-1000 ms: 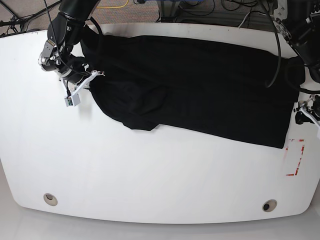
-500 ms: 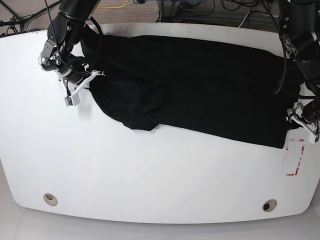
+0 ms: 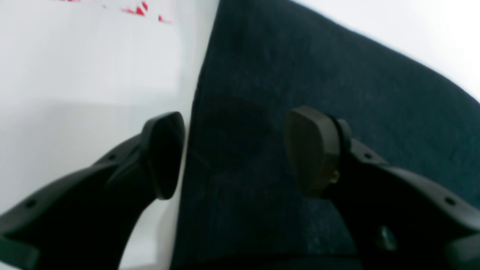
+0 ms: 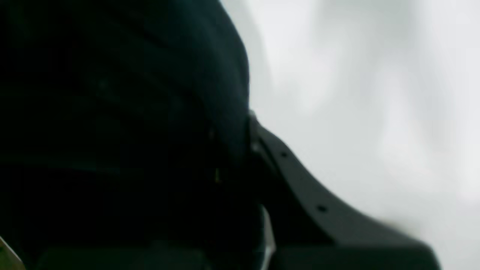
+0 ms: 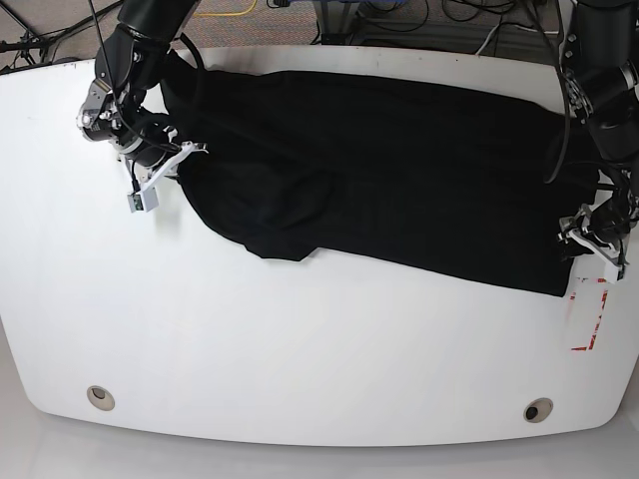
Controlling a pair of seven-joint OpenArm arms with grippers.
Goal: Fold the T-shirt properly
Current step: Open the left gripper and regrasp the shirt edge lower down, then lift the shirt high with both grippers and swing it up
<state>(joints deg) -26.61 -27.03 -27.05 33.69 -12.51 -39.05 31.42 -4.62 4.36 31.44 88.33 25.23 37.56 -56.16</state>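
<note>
1. The T-shirt (image 5: pixel 389 180) is big and black. It lies spread across the far half of the white table (image 5: pixel 300 349), reaching almost from one side to the other.
2. One part of the T-shirt is bunched up and folded over. That lump sits on the shirt's near edge, toward the side where the right arm is.
3. The right gripper (image 5: pixel 185 152) is at one end of the T-shirt. Its claw is pinched tight. In the right wrist view black cloth is bunched against the one finger (image 4: pixel 300 195) that shows, so it has hold of the shirt.
4. The left gripper (image 3: pixel 234 153) is at the other end of the T-shirt, by the shirt's near corner. Its claw is wide apart and holds nothing.
5. One finger is over the bare table just beside the shirt's edge. The other finger is over the cloth.
6. Some red marks (image 5: pixel 589 314) are on the table just past that corner of the T-shirt.
</note>
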